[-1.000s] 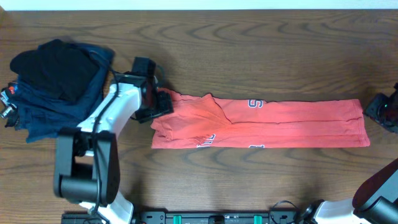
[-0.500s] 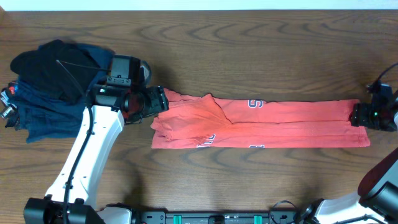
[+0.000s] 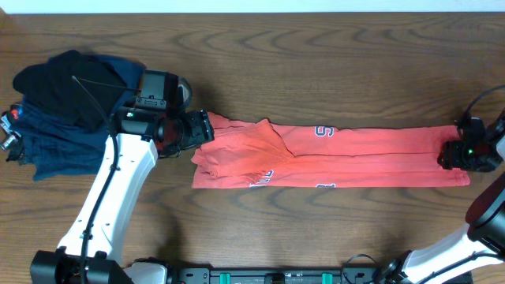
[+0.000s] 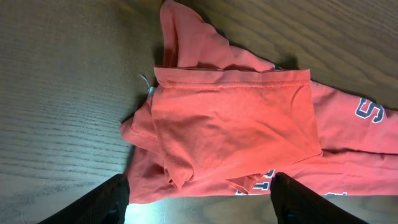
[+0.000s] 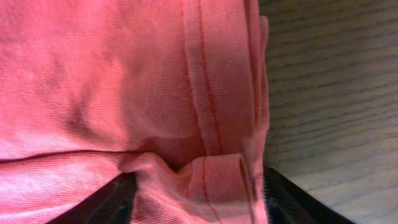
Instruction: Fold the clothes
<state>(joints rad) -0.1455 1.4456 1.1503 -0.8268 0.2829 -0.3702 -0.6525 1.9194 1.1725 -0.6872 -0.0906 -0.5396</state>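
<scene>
Overhead: fixed high above counter, facing straight down, far off; whole shirt and both arms in view.
Left wrist: near, facing down on shirt's 9 o'clock end; left hand at bottom edge.
Right wrist: very near, on 3 o'clock hem; right hand at bottom edge.
Overhead shares both shirt ends.

T-shirt hem, bunched between the hand's spread fingers — wrinkled.

Soft matt cloth T-shirt on smooth, grained wooden table.
</scene>
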